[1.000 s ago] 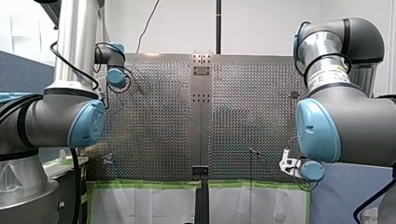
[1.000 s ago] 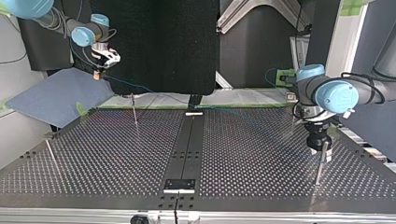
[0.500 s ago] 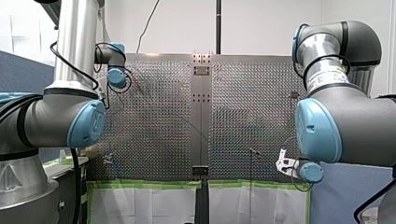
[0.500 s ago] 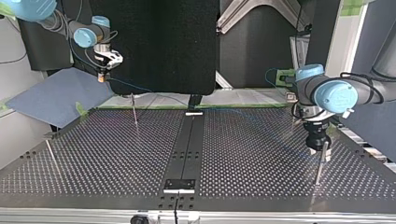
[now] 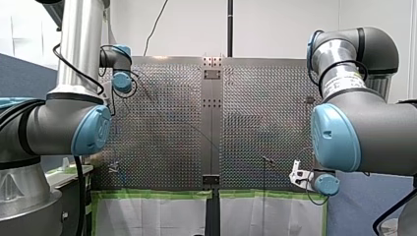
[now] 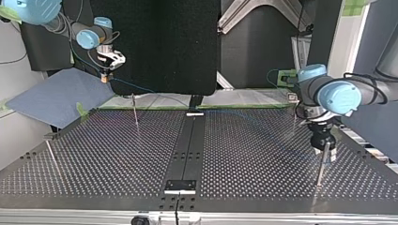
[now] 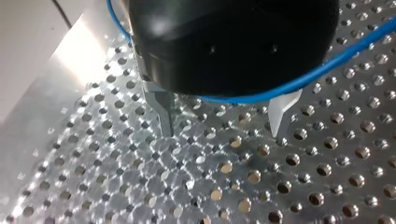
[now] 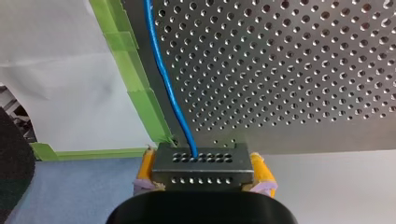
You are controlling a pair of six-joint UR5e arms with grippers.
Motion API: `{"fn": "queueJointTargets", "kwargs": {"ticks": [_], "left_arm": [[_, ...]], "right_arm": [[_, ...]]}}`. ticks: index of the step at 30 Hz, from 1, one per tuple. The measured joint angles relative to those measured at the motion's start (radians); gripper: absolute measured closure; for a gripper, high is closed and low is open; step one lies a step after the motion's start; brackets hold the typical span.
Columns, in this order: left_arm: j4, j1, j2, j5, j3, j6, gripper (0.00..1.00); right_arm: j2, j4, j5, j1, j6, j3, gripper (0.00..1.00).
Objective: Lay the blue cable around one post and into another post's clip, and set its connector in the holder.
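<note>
Connector point(image 8: 201, 164) clamped between yellow pads of right gripper point(image 8: 202, 171), raised off table point(image 6: 234, 154) edge at top view's upper left, likely to keep cable point(image 8: 164, 77) lifted and taut. Cable runs from connector over green tape point(image 8: 140, 88) onto table. Left gripper point(image 7: 222, 131) spread, cable passing between its fingers. It sits low by post point(image 6: 320, 168) at top view's right, probably guiding cable round it.

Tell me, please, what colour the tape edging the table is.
Green; the tape shows best in the right wrist view.
</note>
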Motion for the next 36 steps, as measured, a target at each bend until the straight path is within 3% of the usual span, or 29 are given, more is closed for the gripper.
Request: {"fn": "queueJointTargets", "kwargs": {"ticks": [7,13,20,28,36], "left_arm": [[-0.016,0.018,-0.015,0.003,0.0,-0.055,0.0],[-0.035,0.012,-0.065,0.027,0.0,-0.11,0.0],[-0.034,0.01,-0.114,0.025,-0.001,-0.15,0.0],[-0.031,0.017,-0.119,0.017,-0.01,-0.166,0.0],[0.015,0.017,-0.119,0.025,-0.051,-0.222,0.0]], "right_arm": [[0.0,0.002,0.001,0.006,0.0,0.0,1.0],[0.0,0.002,0.0,0.011,0.0,0.0,1.0],[0.001,0.0,0.0,0.015,0.0,0.0,1.0],[0.0,-0.001,0.0,0.019,0.003,0.0,1.0],[0.0,-0.002,-0.011,0.02,0.006,-0.001,1.0]]}}
